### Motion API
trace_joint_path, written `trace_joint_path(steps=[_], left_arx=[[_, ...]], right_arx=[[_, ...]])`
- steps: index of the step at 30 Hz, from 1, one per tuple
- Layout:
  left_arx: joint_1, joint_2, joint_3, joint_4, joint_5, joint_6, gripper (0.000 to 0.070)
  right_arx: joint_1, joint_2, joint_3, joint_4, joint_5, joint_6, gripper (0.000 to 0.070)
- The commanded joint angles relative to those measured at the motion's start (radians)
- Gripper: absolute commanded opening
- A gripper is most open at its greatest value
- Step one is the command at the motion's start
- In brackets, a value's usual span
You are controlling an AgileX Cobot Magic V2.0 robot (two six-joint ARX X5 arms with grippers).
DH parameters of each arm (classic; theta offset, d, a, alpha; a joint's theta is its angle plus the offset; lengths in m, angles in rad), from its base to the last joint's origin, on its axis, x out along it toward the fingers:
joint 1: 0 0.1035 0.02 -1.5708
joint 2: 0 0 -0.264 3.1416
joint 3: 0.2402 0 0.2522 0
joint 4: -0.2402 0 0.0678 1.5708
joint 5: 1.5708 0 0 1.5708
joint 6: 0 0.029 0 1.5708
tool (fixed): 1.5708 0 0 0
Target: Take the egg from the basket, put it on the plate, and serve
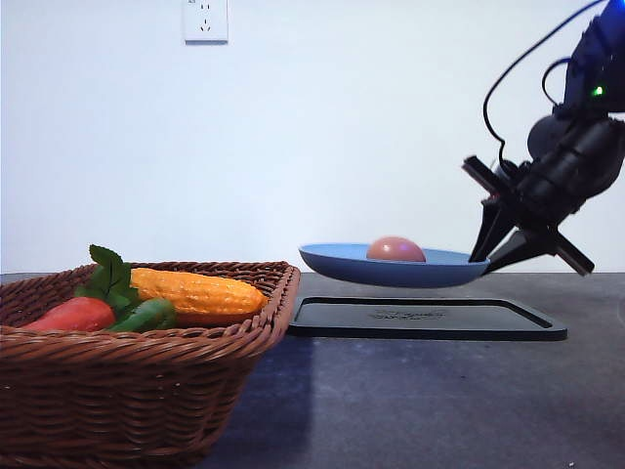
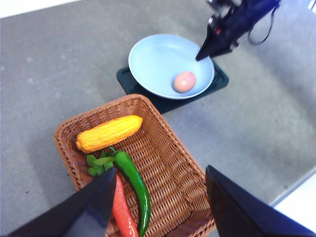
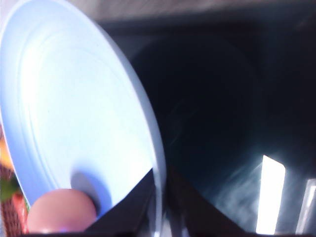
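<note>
We see the egg (image 1: 395, 250) on the plate (image 1: 337, 262), held clear above the black tray (image 1: 427, 319). Right claw (image 1: 485, 254) pinches the plate rim. Left claw (image 2: 160, 197) spread, empty, over the basket (image 2: 168, 163) holding corn (image 2: 108, 133).

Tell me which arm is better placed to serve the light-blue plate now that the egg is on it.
Right. The right gripper already pinches the rim of the round light-blue plate, held above the flat black tray with the pinkish-tan egg on it. The left gripper is open above the brown wicker basket.
</note>
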Motion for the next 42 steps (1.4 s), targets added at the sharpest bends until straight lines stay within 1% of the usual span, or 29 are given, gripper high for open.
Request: trace_joint_path(steps=[1,4,8,11,13,17,19,22,27,30,33,35,36,39,40,41,42], left_arx=[[-0.008,0.005,0.019,0.006,-0.016,-0.025,0.0371],[-0.008,0.003,0.019,0.000,-0.021,-0.037,0.0371],[-0.008,0.008,0.019,-0.013,-0.028,-0.042,0.0371],[-0.008,0.012,0.019,-0.013,-0.028,-0.042,0.0371],[-0.008,0.014,0.019,-0.012,-0.028,-0.042,0.0371],[-0.008,0.014,0.019,-0.012,-0.028,-0.042,0.0371],[-0.008,0.014,0.019,-0.011,-0.029,-0.042,0.0371],[-0.008,0.018,0.019,-0.008,-0.045,-0.042,0.0371],[-0.008,0.041,0.019,-0.006,-0.083,-0.041,0.0368],[-0.008,0.069,0.019,0.000,-0.121,-0.028,0.0354],[-0.008,0.106,0.019,0.021,-0.157,0.003,0.0325],[-0.008,0.132,0.019,0.044,-0.171,0.033,0.0286],[-0.008,0.148,0.019,0.057,-0.175,0.056,0.0243],[-0.008,0.193,0.019,0.098,-0.178,0.137,0.0062],[-0.005,0.206,0.019,0.115,-0.178,0.158,0.0022],[-0.001,0.217,0.019,0.132,-0.178,0.175,0.0002],[0.005,0.226,0.018,0.144,-0.178,0.186,0.0000]], right_arx=[[0.002,0.036,0.029,-0.002,-0.003,0.017,0.0000],[0.002,0.053,0.030,-0.007,0.041,0.016,0.0000],[0.003,0.059,0.030,-0.014,0.137,0.013,0.0000],[0.008,0.059,0.030,-0.010,0.171,0.006,0.0005],[0.008,0.059,0.030,-0.013,0.182,0.005,0.0064],[0.008,0.059,0.031,-0.013,0.184,0.000,0.0242],[0.008,0.058,0.034,-0.016,0.183,-0.015,0.0256],[0.007,0.055,0.055,-0.059,0.184,-0.051,0.0256],[-0.010,0.035,0.120,-0.187,0.194,-0.093,0.0245],[-0.016,0.001,0.150,-0.249,0.232,-0.123,0.0205],[-0.019,-0.057,0.163,-0.298,0.304,-0.153,0.0132],[-0.019,-0.108,0.163,-0.319,0.368,-0.161,0.0088],[-0.018,-0.138,0.163,-0.329,0.401,-0.163,0.0067],[0.001,-0.237,0.163,-0.349,0.469,-0.165,0.0026],[0.014,-0.271,0.163,-0.352,0.487,-0.167,0.0016],[0.031,-0.309,0.163,-0.354,0.504,-0.170,0.0004],[0.051,-0.344,0.162,-0.356,0.522,-0.173,0.0001]])
